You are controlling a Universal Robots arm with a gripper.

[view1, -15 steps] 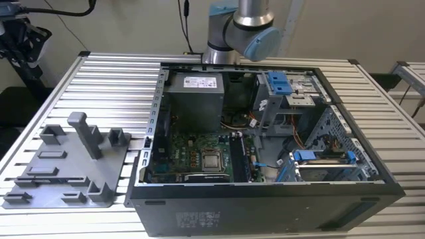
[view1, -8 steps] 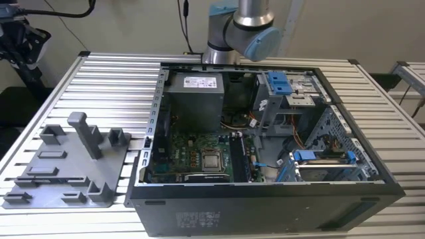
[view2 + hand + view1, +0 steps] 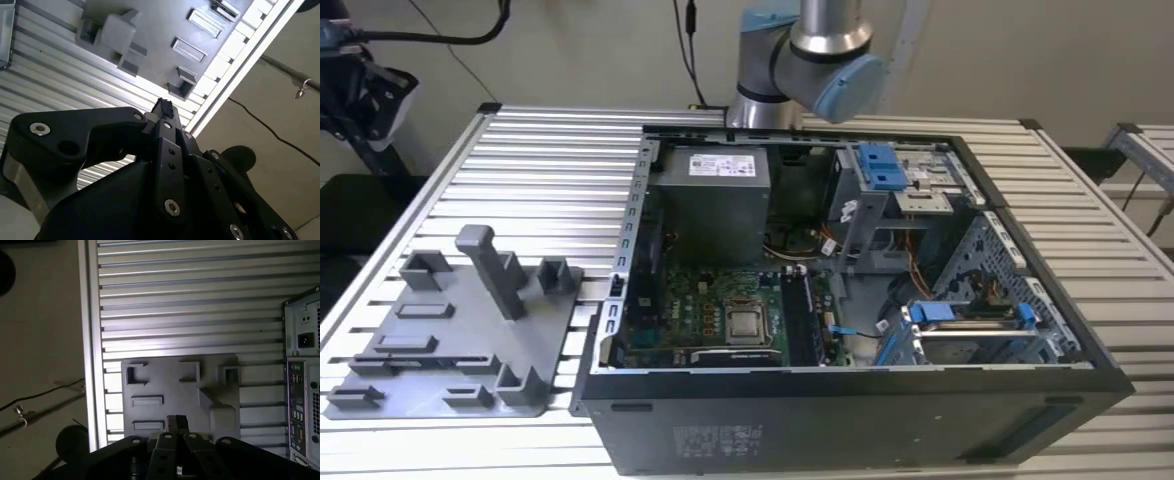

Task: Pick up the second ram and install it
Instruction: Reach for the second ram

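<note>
The second ram (image 3: 420, 357) appears in the exterior view as a thin dark strip standing on edge across the near part of the grey holder tray (image 3: 467, 330). You cannot make out its chips or label there, so take that reading as likely, not certain. The tray lies flat on the slatted metal table (image 3: 534, 170), toward the exterior view's left, and carries a tall upright post (image 3: 483, 265) and several low brackets. Just beside it, on the exterior view's right, stands the open computer case (image 3: 854, 400), its rear wall facing the tray and its green motherboard (image 3: 700, 300) exposed. The arm (image 3: 807, 60) rises behind the case at the far edge of the table. In both wrist views the gripper (image 3: 176, 423) (image 3: 164, 107) hangs well above the tray, apart from it and touching nothing. Its fingertips are drawn together with no gap that you can see, and nothing is held between them. In the first wrist view the case's rear wall, with its sockets, lies near the tray across a strip of bare table.
</note>
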